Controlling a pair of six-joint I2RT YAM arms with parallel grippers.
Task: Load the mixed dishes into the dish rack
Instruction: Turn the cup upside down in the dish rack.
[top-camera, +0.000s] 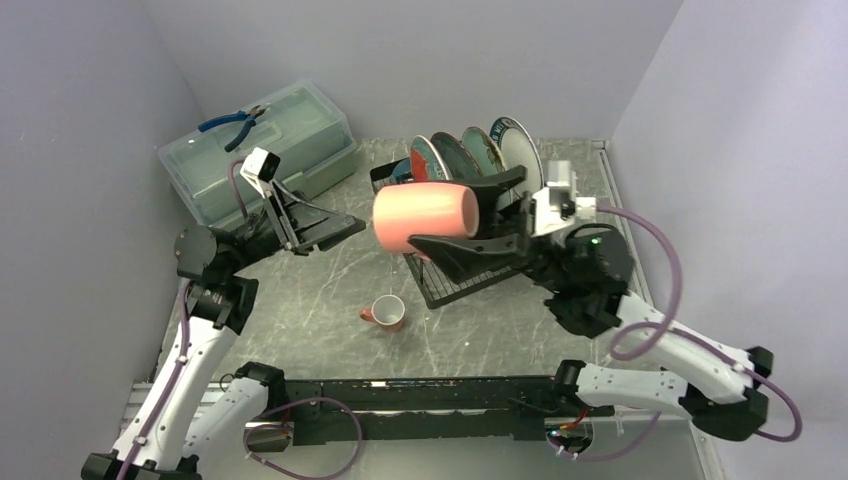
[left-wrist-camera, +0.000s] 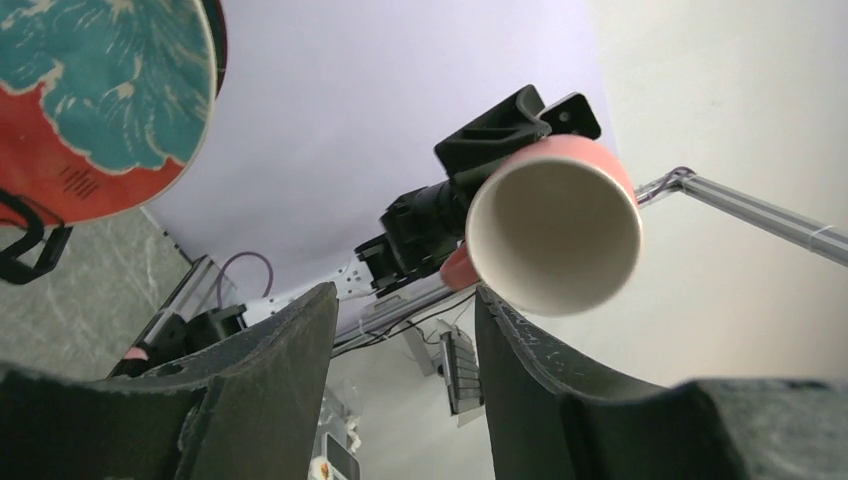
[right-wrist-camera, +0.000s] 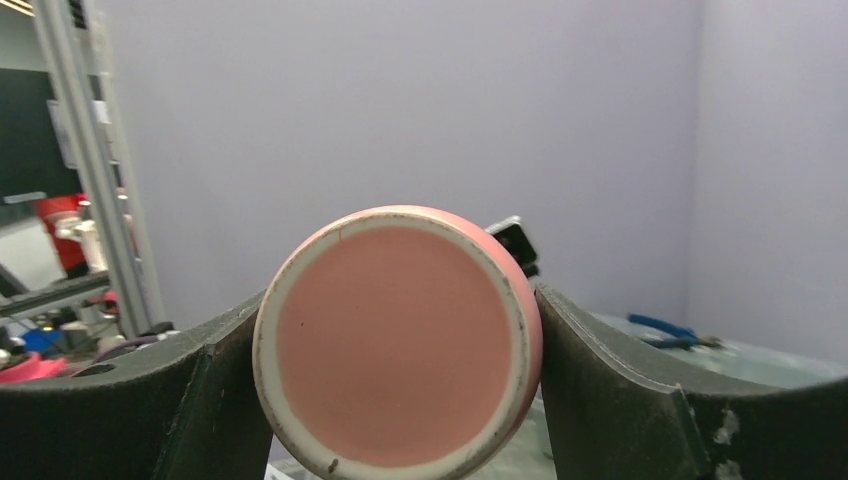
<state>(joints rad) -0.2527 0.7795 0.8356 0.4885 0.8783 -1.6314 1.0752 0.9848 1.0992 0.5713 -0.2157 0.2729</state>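
My right gripper is shut on a pink mug and holds it on its side, high above the black wire dish rack. The right wrist view shows the mug's base clamped between both fingers. The left wrist view looks into its open mouth. A second pink mug stands on the table in front of the rack. Several plates stand upright at the rack's back; the red floral plate shows in the left wrist view. My left gripper is open and empty, left of the held mug.
A translucent pale green lidded box stands at the back left with blue pliers on its lid. Walls close in on the left, back and right. A black rail runs along the near table edge.
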